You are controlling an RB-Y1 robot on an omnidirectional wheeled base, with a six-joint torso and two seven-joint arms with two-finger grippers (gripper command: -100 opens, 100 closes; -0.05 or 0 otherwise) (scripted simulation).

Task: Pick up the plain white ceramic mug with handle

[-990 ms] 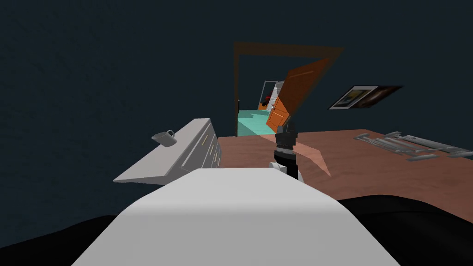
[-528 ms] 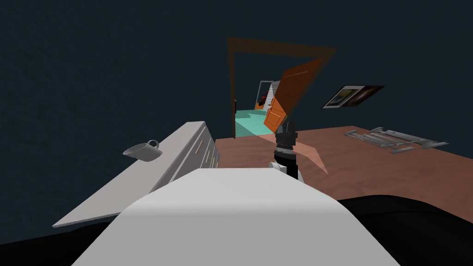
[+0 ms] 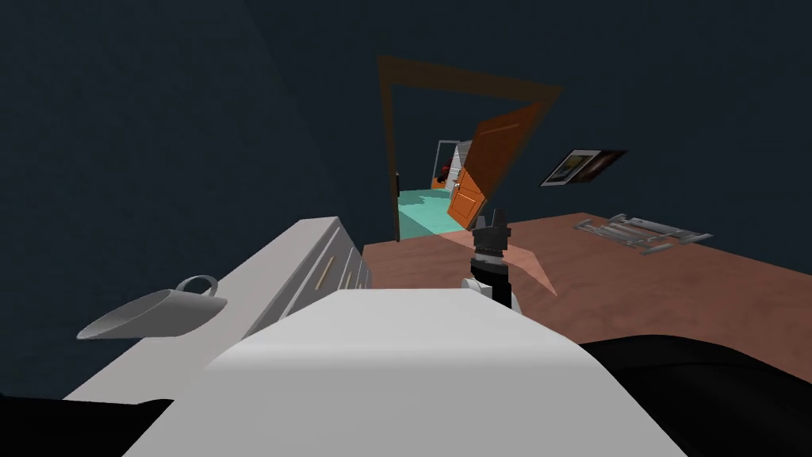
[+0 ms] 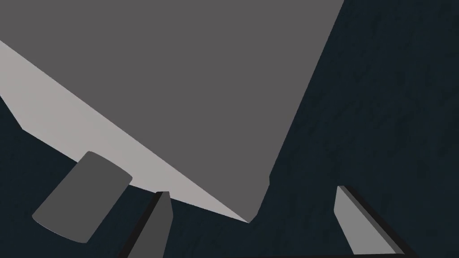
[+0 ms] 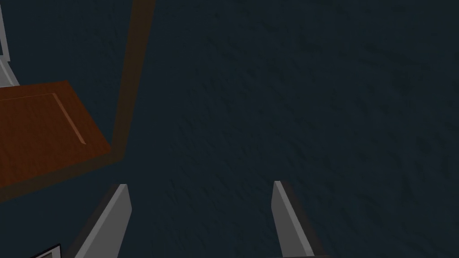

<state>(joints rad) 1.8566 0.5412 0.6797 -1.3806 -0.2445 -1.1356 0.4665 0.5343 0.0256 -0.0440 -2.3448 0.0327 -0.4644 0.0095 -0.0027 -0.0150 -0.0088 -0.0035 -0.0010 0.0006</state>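
Mug [image 3: 151,313]: plain grey-white, on top of the dresser [image 3: 305,258], at the dresser's end nearest the robot and close to its wall-side edge. The handle points toward the dresser's far end. Nothing else sits on that top.

Left gripper [image 4: 251,190]: fingers spread wide, nothing between them and nothing touching them. The left wrist view looks across a broad dark grey face of the dresser and a lighter strip along it. There the mug [image 4: 83,197] shows as a plain cylinder with no handle visible, one end meeting the lighter strip. It lies outside the gap, past the outer side of one finger [image 4: 154,226] and near that fingertip. No contact shows. A corner of the dresser sits between the two fingers.

Right gripper [image 3: 495,216]: off the dresser's drawer side, over the brown floor [image 3: 634,286], well apart from the dresser and the mug. Fingers spread, holding nothing. It points up at the dark wall beside the door frame [image 5: 130,85].

Beyond the dresser's far end is an open doorway with an orange door [image 3: 492,163] swung ajar and a teal floor [image 3: 420,214] past it. Far across from the dresser, a framed picture [image 3: 583,167] hangs on the wall and a grey slatted piece [image 3: 642,232] lies on the brown floor.
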